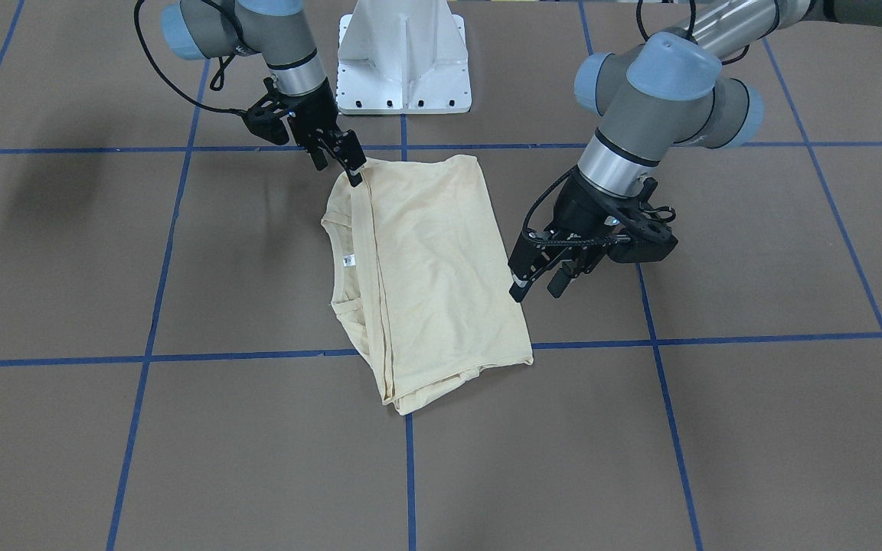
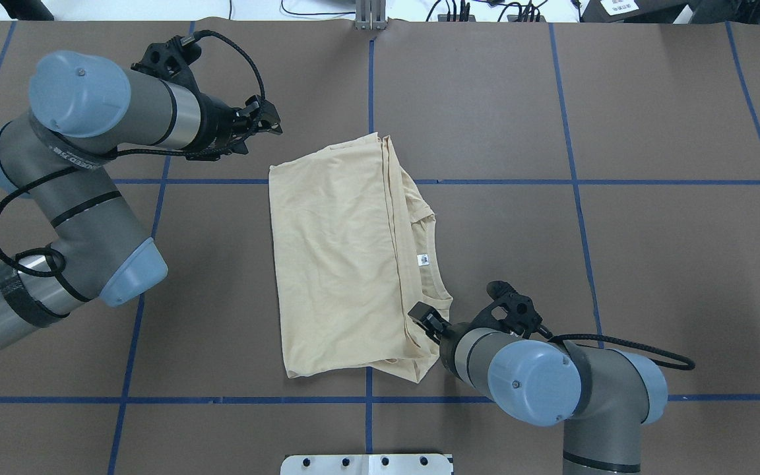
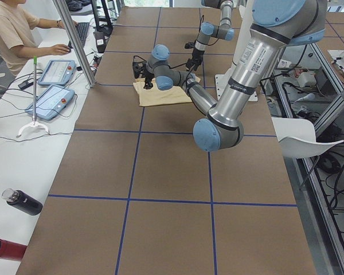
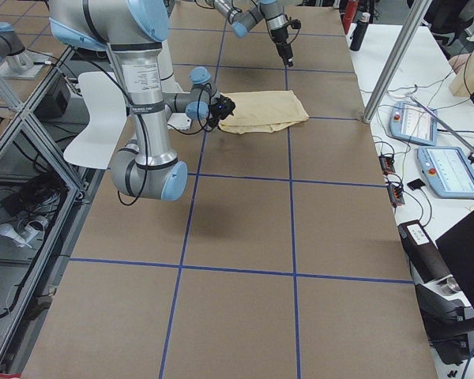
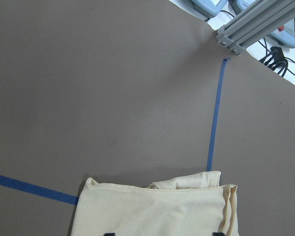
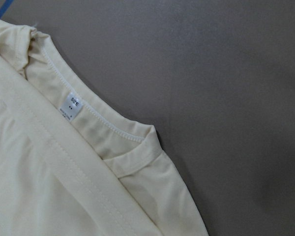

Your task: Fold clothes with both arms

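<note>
The clothes are one cream-yellow shirt (image 1: 426,268) (image 2: 334,264), folded into a rough rectangle and lying flat in the middle of the table. Its collar and small white neck label (image 2: 423,259) (image 6: 71,105) face up along one long edge. My left gripper (image 1: 537,291) (image 2: 273,122) hovers open just off the shirt's far corner on my left side. The left wrist view shows the shirt's edge (image 5: 157,211) between its spread fingertips. My right gripper (image 1: 338,170) (image 2: 419,313) sits open at the near corner by the collar, its lower finger just above the cloth.
The white pedestal base (image 1: 403,61) stands at the robot's side of the table. Blue tape lines (image 1: 410,459) grid the brown surface. A person (image 3: 11,34) sits at a side desk with teach pendants (image 3: 51,86) and bottles (image 3: 23,201), behind a metal post (image 3: 74,40).
</note>
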Robot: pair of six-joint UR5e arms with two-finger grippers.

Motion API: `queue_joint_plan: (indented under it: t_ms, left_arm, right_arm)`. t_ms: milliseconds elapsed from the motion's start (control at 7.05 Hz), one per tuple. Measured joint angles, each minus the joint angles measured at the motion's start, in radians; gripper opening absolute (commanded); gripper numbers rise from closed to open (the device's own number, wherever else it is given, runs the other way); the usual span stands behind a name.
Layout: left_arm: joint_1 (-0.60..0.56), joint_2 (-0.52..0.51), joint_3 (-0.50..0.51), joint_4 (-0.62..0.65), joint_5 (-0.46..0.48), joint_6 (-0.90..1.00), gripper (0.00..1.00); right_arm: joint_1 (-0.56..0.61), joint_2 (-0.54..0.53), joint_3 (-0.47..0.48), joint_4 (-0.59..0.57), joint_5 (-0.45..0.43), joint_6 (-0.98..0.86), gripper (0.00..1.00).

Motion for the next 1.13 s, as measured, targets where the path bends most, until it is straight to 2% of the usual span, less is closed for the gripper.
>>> queue_joint_plan:
  t_ms: [1134]
  left_arm:
    - [0.001, -0.001, -0.002, 0.005, 0.0, -0.006, 0.73]
  right_arm:
    - [0.001, 0.021, -0.031, -0.005, -0.004, 0.014, 0.91]
